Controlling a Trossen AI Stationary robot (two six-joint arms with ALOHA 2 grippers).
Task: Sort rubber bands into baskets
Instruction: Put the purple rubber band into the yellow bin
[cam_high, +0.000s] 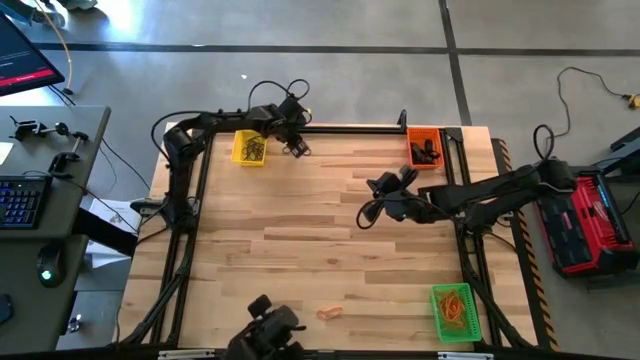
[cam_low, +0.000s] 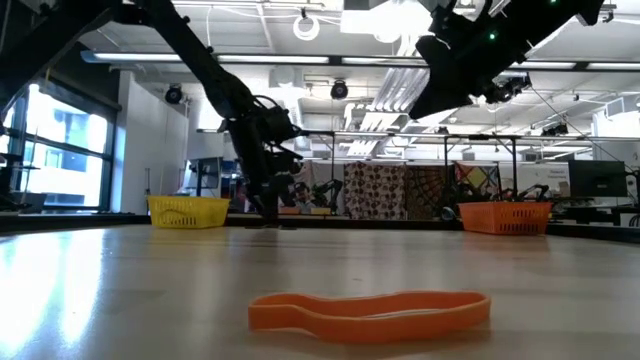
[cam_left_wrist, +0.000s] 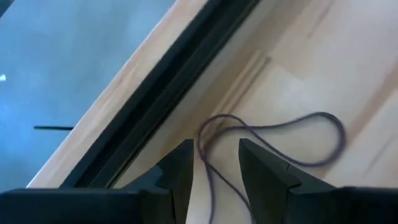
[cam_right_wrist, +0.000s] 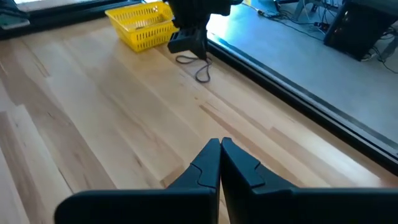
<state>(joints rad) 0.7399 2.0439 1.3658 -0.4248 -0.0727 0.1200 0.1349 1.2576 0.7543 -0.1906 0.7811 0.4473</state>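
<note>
A dark rubber band (cam_left_wrist: 292, 140) lies flat on the wood near the table's far edge, right of the yellow basket (cam_high: 250, 148). My left gripper (cam_left_wrist: 214, 171) is open above it, one finger on each side of a strand, and I see no touch. It also shows as the left gripper (cam_right_wrist: 189, 40) over the band (cam_right_wrist: 202, 70). My right gripper (cam_right_wrist: 219, 158) is shut and empty over the table's middle right, and shows again as the right gripper (cam_high: 372, 205). An orange rubber band (cam_low: 370, 310) lies flat near the front edge. The orange basket (cam_high: 425, 148) holds black objects and the green basket (cam_high: 453, 312) holds bands.
A black frame rail (cam_high: 350, 128) runs along the far edge just behind the dark band. A dark camera mount (cam_high: 268, 330) sits at the near edge. Beside the table on the right lies a red and black case (cam_high: 585, 225). Bare wood (cam_high: 300, 230) spreads across the middle.
</note>
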